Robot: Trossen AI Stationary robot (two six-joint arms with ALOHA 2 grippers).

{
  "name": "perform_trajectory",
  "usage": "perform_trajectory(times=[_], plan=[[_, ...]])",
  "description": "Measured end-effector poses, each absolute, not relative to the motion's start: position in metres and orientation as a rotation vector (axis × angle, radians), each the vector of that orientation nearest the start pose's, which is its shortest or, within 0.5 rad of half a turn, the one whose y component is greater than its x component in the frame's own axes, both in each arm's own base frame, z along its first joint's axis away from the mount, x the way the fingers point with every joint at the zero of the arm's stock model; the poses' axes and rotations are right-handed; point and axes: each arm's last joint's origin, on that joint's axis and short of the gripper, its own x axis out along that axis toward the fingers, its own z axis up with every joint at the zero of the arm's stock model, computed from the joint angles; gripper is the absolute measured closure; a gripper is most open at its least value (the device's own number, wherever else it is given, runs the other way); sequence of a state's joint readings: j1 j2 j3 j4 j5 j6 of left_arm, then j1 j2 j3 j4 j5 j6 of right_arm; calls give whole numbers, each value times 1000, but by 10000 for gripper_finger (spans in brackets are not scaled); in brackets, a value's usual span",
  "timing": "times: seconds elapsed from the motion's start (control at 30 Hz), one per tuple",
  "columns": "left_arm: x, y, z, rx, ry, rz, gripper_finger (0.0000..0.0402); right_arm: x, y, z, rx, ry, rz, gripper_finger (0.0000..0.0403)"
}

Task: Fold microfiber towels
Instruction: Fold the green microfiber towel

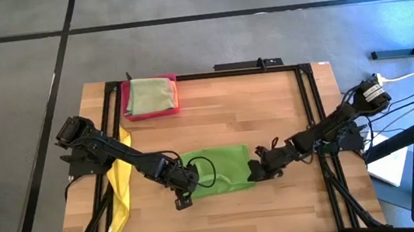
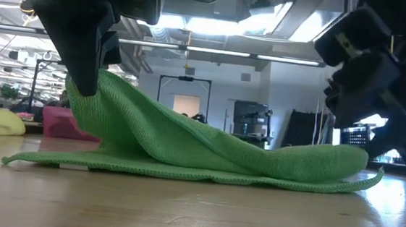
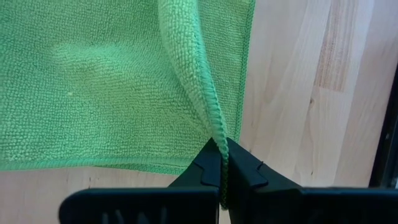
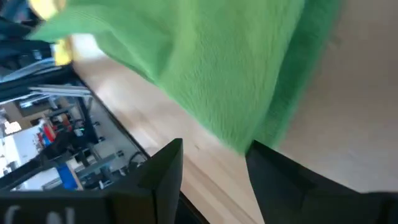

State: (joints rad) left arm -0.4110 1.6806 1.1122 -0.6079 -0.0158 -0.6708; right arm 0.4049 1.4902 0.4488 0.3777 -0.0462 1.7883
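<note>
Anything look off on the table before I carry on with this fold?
One thing: a yellow towel lies near the table's left edge beside the left arm. Otherwise the left gripper pinches the green towel's edge as expected.

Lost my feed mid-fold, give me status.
Left gripper shut on bright green towel edge, lifting it. Right gripper open at towel's other end. Yellow towel off left, clear.

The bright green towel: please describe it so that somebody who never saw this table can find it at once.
Look at the wooden table, near its middle, between the two dark arms. There the bright green towel lies mostly flat, one edge pinched and lifted by the left pincer. The yellow towel lies at the table's left side, and the other towels lie folded in the pink-red tray at the back.
</note>
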Motion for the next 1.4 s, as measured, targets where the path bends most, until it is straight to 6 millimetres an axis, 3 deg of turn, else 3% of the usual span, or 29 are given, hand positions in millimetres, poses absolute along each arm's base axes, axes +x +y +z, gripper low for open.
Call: perform_trajectory(times=[0.23,0.4,0.67,1.4], plan=[[298,-129,195,-337,1209,51,401,219,111,120,1510,880,-330,226],[298,-129,195,-337,1209,51,401,221,110,122,1499,785,-362,226],[298,-129,195,-338,1209,51,401,217,110,118,1477,840,-392,226],[301,-129,196,-345,1182,48,401,226,113,117,1510,751,-345,226]])
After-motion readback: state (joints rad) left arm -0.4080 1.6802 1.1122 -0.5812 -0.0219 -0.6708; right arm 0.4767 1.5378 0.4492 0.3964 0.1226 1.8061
